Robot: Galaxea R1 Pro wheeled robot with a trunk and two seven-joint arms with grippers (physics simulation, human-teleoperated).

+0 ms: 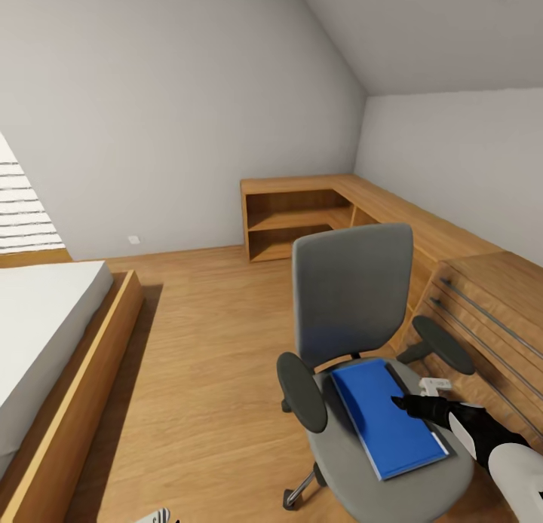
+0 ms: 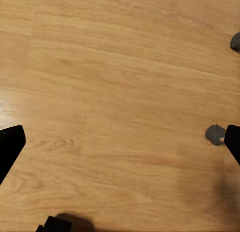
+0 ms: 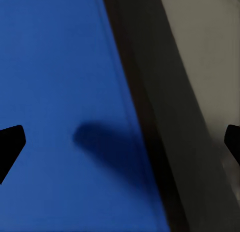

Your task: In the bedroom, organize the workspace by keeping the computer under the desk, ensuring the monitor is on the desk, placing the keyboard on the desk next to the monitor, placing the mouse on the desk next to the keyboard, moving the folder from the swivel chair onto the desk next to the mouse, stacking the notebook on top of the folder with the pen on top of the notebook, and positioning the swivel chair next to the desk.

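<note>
From the head we see the folder (image 1: 388, 416) lying flat on the chair (image 1: 354, 297) seat, our right gripper (image 1: 400, 402) above its edge. The right wrist view adds that the fingers (image 3: 11, 144) stand wide apart, one over blue, one over the seat. Our left gripper (image 2: 120, 142) hangs released above bare floor (image 2: 115, 66) beside the chair's castors (image 2: 215, 134).

A blue folder (image 1: 388, 417) lies flat on the grey swivel chair (image 1: 354, 289) seat, directly beneath the right tool (image 1: 403, 404), on the wooden floor (image 1: 204, 357).
</note>
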